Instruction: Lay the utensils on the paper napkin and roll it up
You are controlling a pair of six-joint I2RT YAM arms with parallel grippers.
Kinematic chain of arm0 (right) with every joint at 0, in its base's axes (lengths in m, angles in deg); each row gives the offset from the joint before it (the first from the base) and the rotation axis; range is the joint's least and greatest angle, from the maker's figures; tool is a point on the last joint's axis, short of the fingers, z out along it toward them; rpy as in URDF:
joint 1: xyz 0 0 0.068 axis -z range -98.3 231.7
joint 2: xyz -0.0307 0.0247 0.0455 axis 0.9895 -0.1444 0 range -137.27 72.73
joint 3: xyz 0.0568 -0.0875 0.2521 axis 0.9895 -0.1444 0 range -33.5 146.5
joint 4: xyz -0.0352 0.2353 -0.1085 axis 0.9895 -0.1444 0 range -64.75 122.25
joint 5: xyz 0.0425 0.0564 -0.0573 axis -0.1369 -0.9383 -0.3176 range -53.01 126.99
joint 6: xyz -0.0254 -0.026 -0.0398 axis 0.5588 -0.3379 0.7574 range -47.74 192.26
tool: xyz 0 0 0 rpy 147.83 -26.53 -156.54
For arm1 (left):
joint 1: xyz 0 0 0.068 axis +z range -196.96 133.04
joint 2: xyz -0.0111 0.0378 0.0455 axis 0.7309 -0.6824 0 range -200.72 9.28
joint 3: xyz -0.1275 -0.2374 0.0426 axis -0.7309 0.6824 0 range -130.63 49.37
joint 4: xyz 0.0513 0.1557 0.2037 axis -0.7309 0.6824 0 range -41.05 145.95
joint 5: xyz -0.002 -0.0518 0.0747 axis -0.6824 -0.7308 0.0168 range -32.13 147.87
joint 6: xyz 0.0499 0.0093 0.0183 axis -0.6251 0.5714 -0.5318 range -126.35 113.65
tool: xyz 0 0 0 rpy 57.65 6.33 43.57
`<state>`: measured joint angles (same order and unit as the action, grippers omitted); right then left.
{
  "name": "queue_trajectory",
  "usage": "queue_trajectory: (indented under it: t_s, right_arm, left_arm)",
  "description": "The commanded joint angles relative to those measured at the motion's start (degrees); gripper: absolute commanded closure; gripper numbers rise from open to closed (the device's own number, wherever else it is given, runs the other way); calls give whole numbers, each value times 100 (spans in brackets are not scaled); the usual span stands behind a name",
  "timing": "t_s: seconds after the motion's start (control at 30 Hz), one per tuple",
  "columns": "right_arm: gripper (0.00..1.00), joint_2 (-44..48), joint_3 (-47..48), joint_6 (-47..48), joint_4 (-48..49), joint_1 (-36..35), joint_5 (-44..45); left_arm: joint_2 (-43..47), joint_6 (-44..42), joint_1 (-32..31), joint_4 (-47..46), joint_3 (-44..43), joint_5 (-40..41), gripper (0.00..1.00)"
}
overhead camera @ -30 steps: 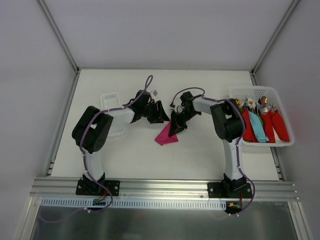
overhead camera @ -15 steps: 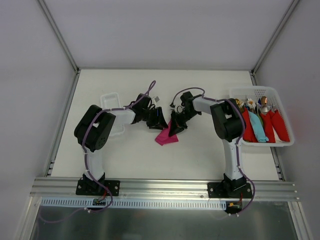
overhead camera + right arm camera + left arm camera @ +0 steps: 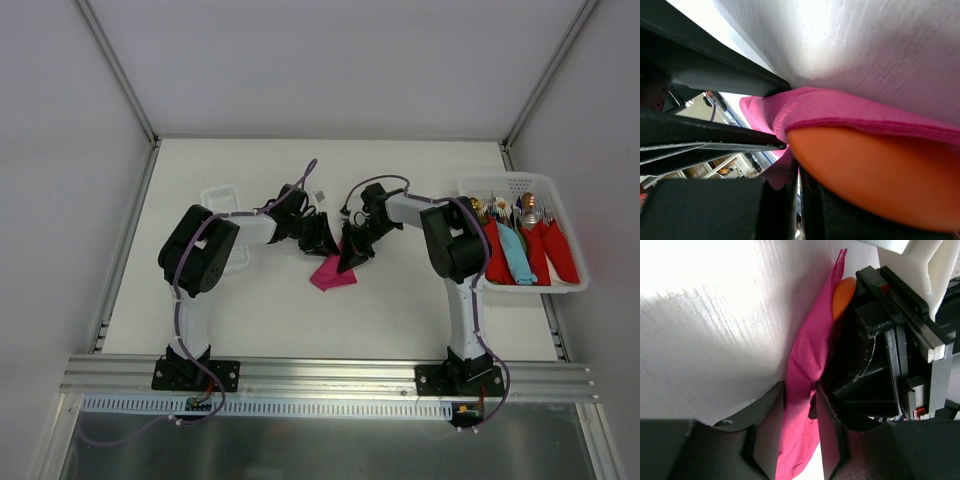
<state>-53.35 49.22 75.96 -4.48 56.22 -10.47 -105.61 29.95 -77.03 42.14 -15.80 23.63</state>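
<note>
White table (image 3: 400,300) and plain white walls make the whole scene. At the far left, a clear plastic tray (image 3: 222,195) lies beside the left arm.

Next comes the left gripper (image 3: 796,435). Its 2 fingers stand a little apart, with the paper napkin (image 3: 807,370) passing between them. I cannot tell if they already press it.

The napkin is near the middle of the table, lifted on 1 side and folded over the orange spoon (image 3: 844,290), whose bowl shows at the fold's edge. The orange fork I cannot find; maybe the paper hides it.

Touching the napkin from the other side is the right gripper (image 3: 797,200), jaws closed, pinching a fold of the pink paper just beside the spoon bowl.

At the far right, a white basket (image 3: 520,182) holds red and teal bundles.

I think the risk is tearing: the paper is thin, and 2 grippers pulling apart could rip it. The spoon could also slide out if the fold opens. The fingers are very near and may collide.
</note>
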Motion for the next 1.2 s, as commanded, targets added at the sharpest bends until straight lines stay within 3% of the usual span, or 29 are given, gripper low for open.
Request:
queue_trajectory:
  t_s: [0.0, 0.47, 0.53, 0.57, 0.67, 0.83, 1.0, 1.17]
  right_arm:
    - [98, -224, 25, 280, -80, 25, 589]
    - [100, -259, -1, 306, -80, 42, 615]
    - [100, -259, -1, 306, -89, 51, 624]
    - [100, -259, -1, 298, -89, 51, 615]
    - [100, -242, -1, 324, -89, 51, 607]
    - [100, -101, -54, 420, -71, 104, 484]
    - [90, 425, -54, 535, -19, 349, 361]
    - [69, 822, -45, 491, 96, 552, 238]
  left_arm:
    - [-226, -105, -87, 118, -163, 128, 68]
    - [-648, -61, -149, 162, -356, 5, 70]
    - [-666, -52, -140, 206, -374, 57, 74]
    - [-666, -43, -140, 232, -365, 92, 84]
    - [-649, -70, -140, 276, -313, 163, 99]
    - [-552, -26, -123, 268, -146, 225, 100]
    - [-289, 62, -35, -145, 152, 172, 100]
    - [-25, 422, 115, -873, 487, -143, 100]
